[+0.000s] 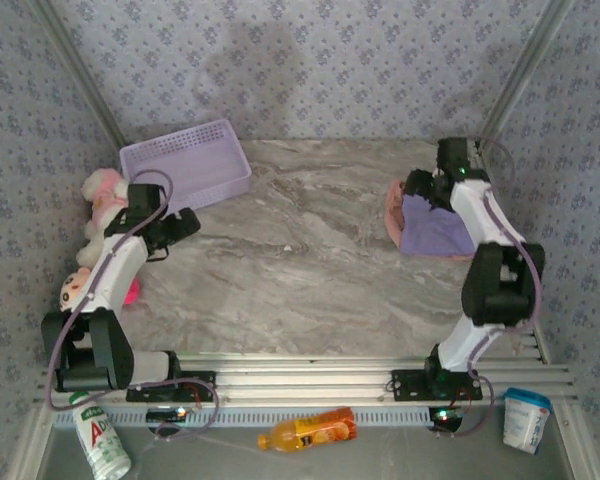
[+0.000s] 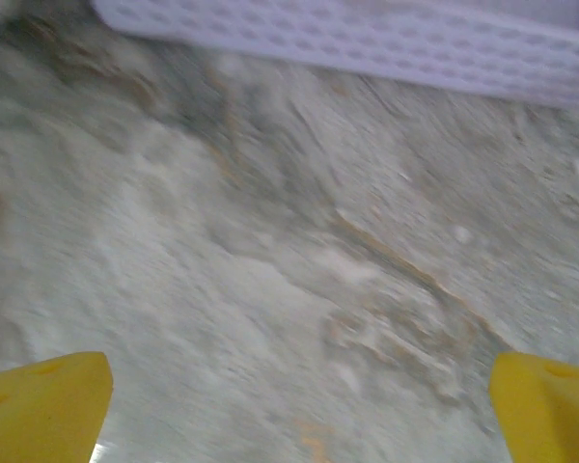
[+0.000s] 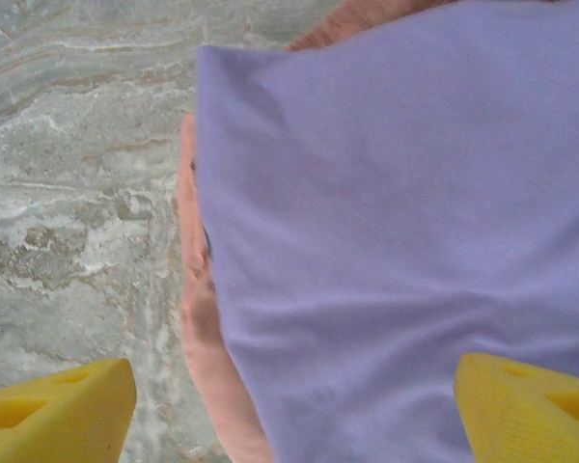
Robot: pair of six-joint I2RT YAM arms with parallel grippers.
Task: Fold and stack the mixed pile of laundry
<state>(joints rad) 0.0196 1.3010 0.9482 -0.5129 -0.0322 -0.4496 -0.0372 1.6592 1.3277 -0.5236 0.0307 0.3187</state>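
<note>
**Lavender shirt stacked on salmon garment, far across from the basket**

Lavender cloth, smooth and faintly creased, is shown close up in the right wrist view. There the T-shirt (image 3: 396, 241) lies folded on the salmon garment (image 3: 198, 318), whose soft rounded edge is exposed along one side. From above, the stack is seen well apart from the rigid mesh basket (image 1: 185, 160), on the opposite side of the veined, marble-patterned table (image 1: 300, 270). The right gripper (image 1: 420, 190) is held over the stack, its yellow fingers spread wide and nothing pinched. The left gripper (image 2: 299, 376), likewise spread and empty, is seen near the basket's perforated wall, blurred in its own wrist view.
</note>
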